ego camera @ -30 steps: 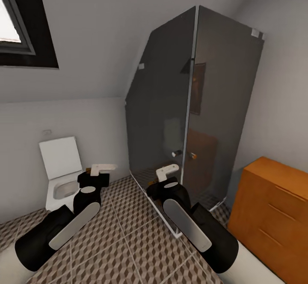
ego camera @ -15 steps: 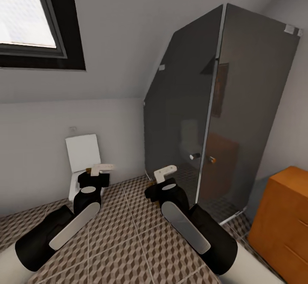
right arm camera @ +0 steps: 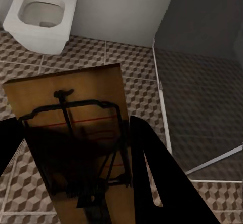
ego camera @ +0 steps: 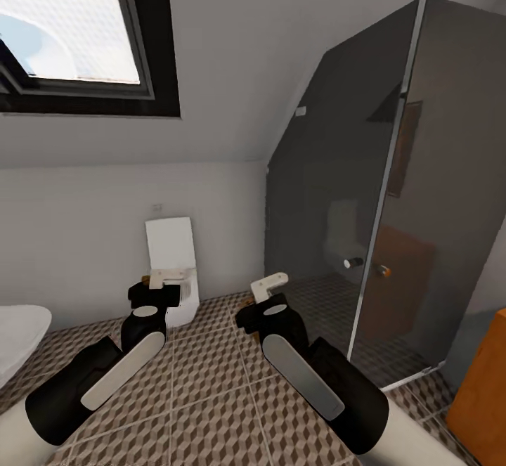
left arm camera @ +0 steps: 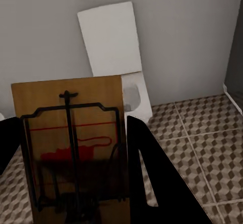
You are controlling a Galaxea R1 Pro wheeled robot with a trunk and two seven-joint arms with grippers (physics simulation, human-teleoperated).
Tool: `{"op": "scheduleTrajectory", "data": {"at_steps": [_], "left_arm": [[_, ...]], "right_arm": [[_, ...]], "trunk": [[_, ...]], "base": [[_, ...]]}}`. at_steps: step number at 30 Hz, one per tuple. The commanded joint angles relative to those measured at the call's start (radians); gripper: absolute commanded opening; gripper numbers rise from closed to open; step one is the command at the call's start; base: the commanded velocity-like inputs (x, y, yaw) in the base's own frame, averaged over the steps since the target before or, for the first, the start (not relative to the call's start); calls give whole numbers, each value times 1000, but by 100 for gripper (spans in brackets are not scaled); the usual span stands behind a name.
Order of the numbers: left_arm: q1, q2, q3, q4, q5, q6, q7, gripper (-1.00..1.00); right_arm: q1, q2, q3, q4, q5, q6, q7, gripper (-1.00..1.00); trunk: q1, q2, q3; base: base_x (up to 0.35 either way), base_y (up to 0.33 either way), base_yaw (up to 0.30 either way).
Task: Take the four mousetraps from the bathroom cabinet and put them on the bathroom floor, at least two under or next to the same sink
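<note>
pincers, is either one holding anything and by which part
Both. The left pincer and right pincer each clamp a mousetrap by its near end.

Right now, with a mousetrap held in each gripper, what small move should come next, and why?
Probably keep turning left to look for a sink: the left gripper and right gripper each hold a mousetrap, and two must lie by a sink.
</note>
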Motion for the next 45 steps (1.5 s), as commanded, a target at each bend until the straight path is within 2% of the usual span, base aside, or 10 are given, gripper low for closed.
{"op": "scheduleTrajectory", "data": {"at_steps": [1, 11, 23, 39, 45], "left_arm": [[-2, 1, -3, -1, 3, 9, 9, -100], [-2, 1, -3, 0, 3, 9, 9, -100], [-2, -1, -3, 1, 3, 9, 9, -100], [-2, -1, -3, 3, 3, 10, 9, -100], [-2, -2, -4, 5, 3, 9, 10, -100]], "right_arm": [[-1, 0, 1, -1, -10, 2, -10, -100], [-1, 0, 3, 0, -10, 0, -10, -100], [-1, -1, 35, 0, -9, 0, -10, -100], [-1, -2, 37, 0, -9, -1, -10, -100], [-1, -3, 36, 0, -9, -1, -10, -100]], "trunk": [[0, -1, -1], [0, -1, 0], [0, -1, 0], [0, -1, 0], [0, -1, 0]], "base": [[0, 0, 290], [0, 0, 291], [0, 0, 292], [0, 0, 290], [0, 0, 129]]}}
